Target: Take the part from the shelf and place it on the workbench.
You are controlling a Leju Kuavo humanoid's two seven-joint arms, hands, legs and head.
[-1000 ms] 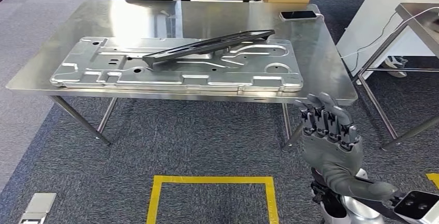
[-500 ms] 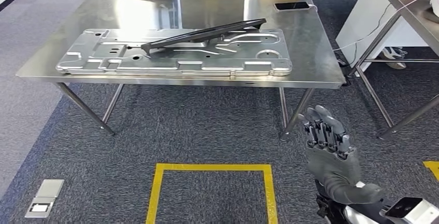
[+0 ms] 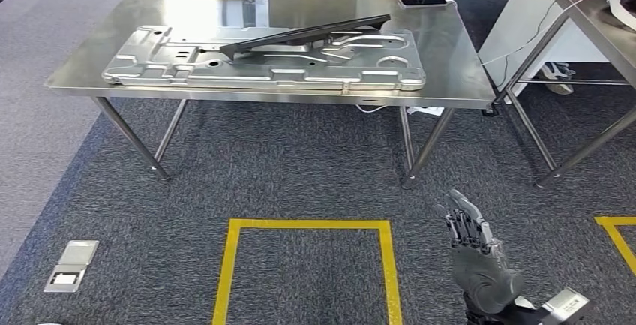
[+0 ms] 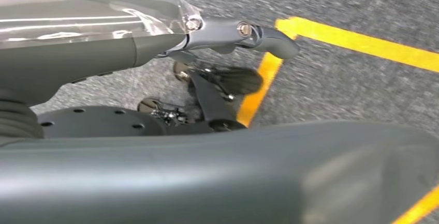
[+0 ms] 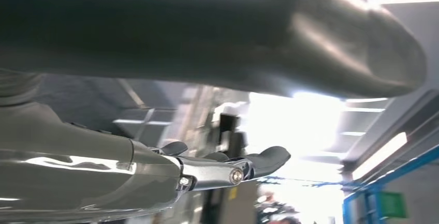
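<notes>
Presently the long dark bar-shaped part (image 3: 304, 37) lies on the silver pressed-metal panel (image 3: 262, 73) atop the steel worktop (image 3: 450, 85), at twelve o'clock. Right hand (image 3: 476, 265), at five o'clock, is spread and empty; retreat should stay clear of the worktop legs.

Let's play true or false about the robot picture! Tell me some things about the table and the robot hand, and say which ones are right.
1. A long dark part lies on top of the big silver metal plate. True.
2. The right robot hand holds the dark part. False: it holds nothing, fingers up, down over the carpet, away from the table.
3. A phone lies near the table's far right corner. True.
4. The yellow tape square is stuck on the table. False: it is on the carpet in front of the table.
5. The metal plate lies on the floor. False: it lies on the table.
</notes>
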